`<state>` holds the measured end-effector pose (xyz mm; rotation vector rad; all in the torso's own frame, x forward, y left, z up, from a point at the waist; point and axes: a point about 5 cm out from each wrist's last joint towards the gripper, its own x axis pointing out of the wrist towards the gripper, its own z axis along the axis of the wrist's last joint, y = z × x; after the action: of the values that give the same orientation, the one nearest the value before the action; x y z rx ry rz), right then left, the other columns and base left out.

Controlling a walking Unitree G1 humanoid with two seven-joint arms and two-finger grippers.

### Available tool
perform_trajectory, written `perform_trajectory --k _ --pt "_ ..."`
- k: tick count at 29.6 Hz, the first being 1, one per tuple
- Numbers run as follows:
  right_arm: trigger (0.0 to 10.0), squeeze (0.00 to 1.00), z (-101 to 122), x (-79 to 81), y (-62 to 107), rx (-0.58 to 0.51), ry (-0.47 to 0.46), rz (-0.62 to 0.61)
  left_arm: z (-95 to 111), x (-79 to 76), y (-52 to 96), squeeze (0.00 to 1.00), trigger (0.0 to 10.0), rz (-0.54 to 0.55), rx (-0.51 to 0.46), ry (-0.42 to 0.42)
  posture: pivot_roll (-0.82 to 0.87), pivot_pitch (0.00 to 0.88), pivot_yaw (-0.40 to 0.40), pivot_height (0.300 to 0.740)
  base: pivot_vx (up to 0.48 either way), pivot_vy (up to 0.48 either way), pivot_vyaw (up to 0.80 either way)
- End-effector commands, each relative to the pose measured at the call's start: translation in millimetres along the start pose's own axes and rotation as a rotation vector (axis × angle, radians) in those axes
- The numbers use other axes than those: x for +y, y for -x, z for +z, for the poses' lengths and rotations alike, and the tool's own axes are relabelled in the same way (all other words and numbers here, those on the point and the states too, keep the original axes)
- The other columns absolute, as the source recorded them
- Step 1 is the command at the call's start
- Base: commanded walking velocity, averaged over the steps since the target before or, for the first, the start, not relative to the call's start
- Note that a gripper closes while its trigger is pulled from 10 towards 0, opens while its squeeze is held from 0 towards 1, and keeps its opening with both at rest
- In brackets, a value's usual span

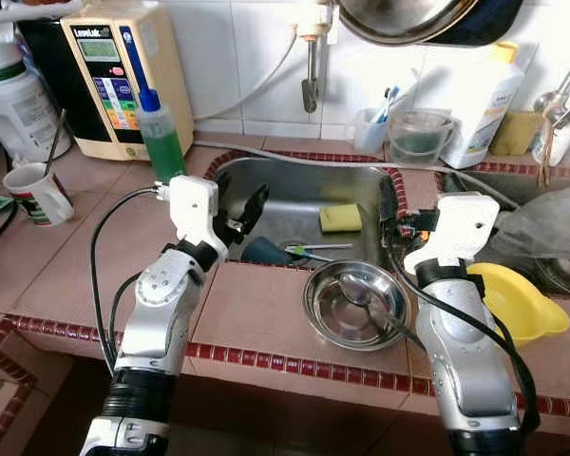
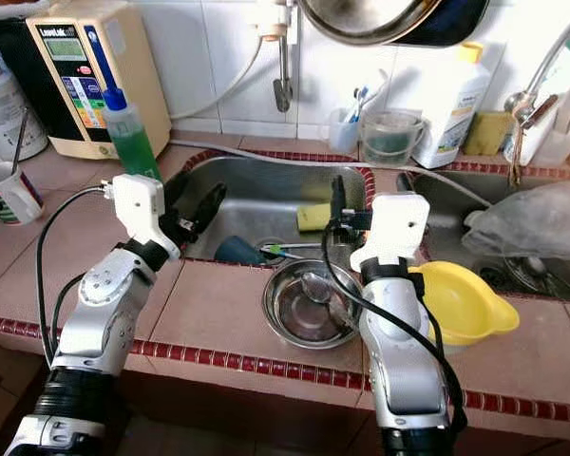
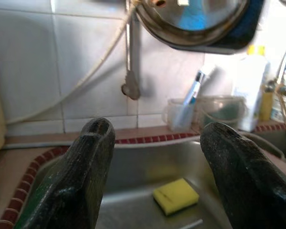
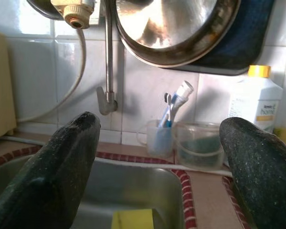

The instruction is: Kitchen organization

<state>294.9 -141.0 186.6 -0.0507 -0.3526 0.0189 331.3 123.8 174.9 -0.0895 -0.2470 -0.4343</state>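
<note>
spreading wide with nothing between them, the jaws of the left gripper [image 1: 239,209] hang over the left rim of the steel sink [image 1: 266,185]; the right gripper [image 2: 336,211] holds its jaws just as wide over the sink's right rim. down in the basin lie a yellow rectangular sponge [image 1: 340,218], a dark rounded object near the front wall, and some thin utensils [image 1: 315,250] with a green part. on the tiled bench [image 1: 256,309] just in front of the sink sits a shallow round steel bowl [image 1: 354,304] holding a metal spoon [image 2: 315,285]. a yellow plastic bowl [image 1: 518,302] with a spout rests on the bench to the right arm's outer side. by the back wall stand a clear cup with toothbrushes [image 4: 168,130] and a clear plastic jug [image 4: 199,145] next to it, then a white bottle [image 4: 256,102]. a bottle of green liquid [image 1: 160,138] and a white mug [image 1: 38,193] stand on the left. the right wrist view shows a shiny pan [image 4: 174,28] hung on the white wall tiles.
</note>
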Motion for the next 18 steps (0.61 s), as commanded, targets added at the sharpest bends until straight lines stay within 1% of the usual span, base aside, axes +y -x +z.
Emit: perform_trajectory --k 1,18 --pt "10.0 0.00 1 -0.3 -2.8 -0.014 0.007 0.009 5 2.2 0.5 0.00 10.0 0.010 -0.014 -0.004 -0.11 0.000 0.031 0.740 0.000 -0.356 0.00" --pt "10.0 0.00 1 2.2 -7.1 -0.037 0.010 0.050 15 6.1 -0.8 0.00 10.0 0.031 -0.042 -0.006 -0.10 0.000 0.010 0.740 0.000 -0.356 0.00"
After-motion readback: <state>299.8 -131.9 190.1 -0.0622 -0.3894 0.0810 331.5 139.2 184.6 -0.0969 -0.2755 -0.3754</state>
